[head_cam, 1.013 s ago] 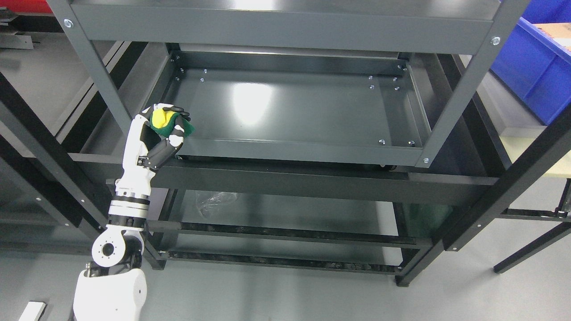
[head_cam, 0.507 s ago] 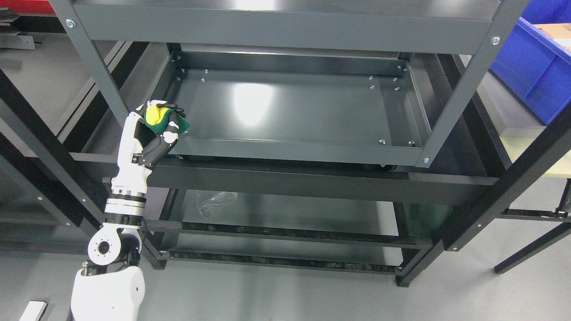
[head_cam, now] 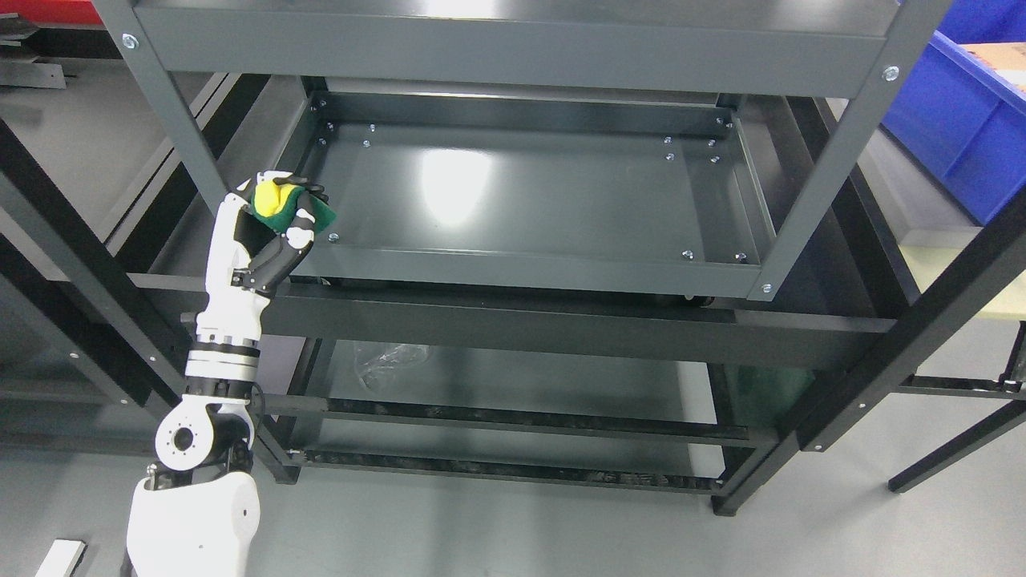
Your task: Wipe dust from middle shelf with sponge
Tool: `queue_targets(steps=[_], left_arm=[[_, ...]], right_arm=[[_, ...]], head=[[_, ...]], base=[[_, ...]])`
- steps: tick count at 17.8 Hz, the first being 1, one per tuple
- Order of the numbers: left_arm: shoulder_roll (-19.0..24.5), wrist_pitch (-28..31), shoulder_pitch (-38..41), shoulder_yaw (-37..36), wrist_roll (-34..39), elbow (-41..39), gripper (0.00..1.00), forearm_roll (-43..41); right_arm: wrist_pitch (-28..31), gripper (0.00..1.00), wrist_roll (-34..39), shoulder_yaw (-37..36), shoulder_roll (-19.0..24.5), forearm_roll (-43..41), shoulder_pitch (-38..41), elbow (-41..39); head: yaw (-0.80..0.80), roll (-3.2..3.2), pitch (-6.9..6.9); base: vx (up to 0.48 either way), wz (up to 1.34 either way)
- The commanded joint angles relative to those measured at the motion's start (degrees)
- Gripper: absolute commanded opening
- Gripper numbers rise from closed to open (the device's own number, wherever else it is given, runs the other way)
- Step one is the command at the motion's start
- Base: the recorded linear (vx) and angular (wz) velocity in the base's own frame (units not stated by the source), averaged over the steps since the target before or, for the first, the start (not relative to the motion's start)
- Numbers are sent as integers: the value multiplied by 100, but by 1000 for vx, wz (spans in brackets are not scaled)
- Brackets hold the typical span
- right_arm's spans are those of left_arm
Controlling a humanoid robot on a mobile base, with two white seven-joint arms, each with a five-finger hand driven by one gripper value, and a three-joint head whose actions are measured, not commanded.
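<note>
Left hand (head_cam: 272,220) at left of frame, arm coming up from the lower left corner; fingers (head_cam: 300,224) curled and clamped on the sponge (head_cam: 282,207), yellow face up toward the camera, green scouring side under and to the right. Sponge sits over the near left corner of the middle shelf (head_cam: 513,192), just beside the left upright post (head_cam: 172,120), right at the front lip; cannot tell whether the green side is pressed on the metal or held a little above it. Right hand not in frame. Shelf pan runs across the centre of the frame, dark grey, glossy, with a bright light reflection left of centre; no dust or wipe streaks legible on it at this resolution, so no cleaned patch I can vouch for. Judgement: grasp is done, sponge is at the shelf, the wiping itself is at its start or barely begun. Left to do: carry the sponge across toward the right end and along the back edge, covering the whole pan, corners and bolt heads (head_cam: 688,255) included
</note>
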Motion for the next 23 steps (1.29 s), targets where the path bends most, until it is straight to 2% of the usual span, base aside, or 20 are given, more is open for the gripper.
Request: queue_targets(steps=[1,9,13,17,23], left_arm=[[99,21,-92,40,0,19,2,57],[99,293,-180,-22,-17,36,2,110],[99,346,161,-101,35,-60,2,84],[99,591,812,-75,271,-614,2,84],[99,672,831,-31,378,-614,2,101]], right_arm=[[4,100,5,-2,-100,0,0,-100],[4,100,5,7,-100,0,0,-100],[4,100,5,-2,-100,0,0,-100],[4,100,5,7,-100,0,0,-100],[4,100,5,-2,-100,0,0,-100]], head=[[0,0,0],[0,0,0],[0,0,0],[0,0,0],[0,0,0]], base=[[0,0],[0,0],[0,0],[0,0],[0,0]])
